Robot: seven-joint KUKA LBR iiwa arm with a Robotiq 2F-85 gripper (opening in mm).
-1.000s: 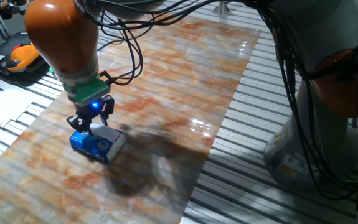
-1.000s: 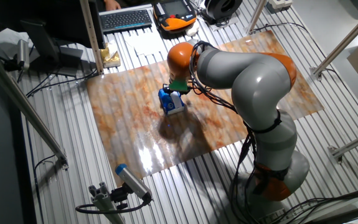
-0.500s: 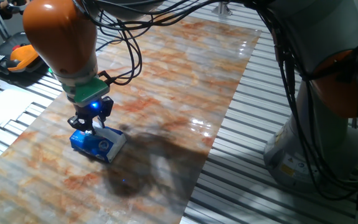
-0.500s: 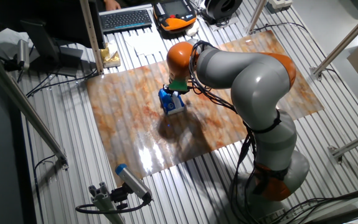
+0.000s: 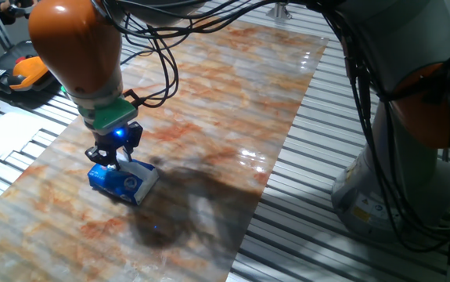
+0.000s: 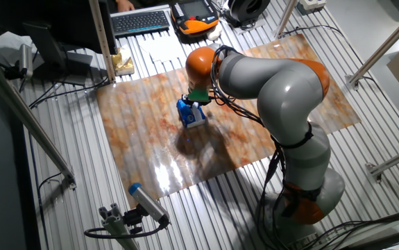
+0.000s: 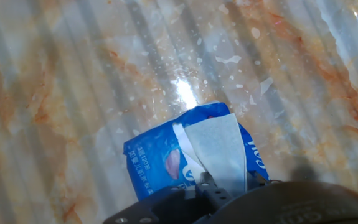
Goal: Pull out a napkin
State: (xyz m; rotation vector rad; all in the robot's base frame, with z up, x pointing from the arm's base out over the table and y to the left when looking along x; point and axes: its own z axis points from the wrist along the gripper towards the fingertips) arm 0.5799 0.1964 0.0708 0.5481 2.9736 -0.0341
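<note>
the gripper (image 5: pixel 113 156) is pinched shut on the napkin (image 7: pixel 218 151), whose white sheet sticks up out of the blue tissue packet (image 5: pixel 121 180) on the marbled table (image 5: pixel 225 102). since half a second ago nothing has visibly shifted; a second ago the gripper was open wider.

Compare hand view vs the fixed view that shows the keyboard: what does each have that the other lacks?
Hand view only: the small print on the packet.
Fixed view only: the whole arm, the keyboard, the orange-and-black handset.
Both: the blue packet on the marbled board.
</note>
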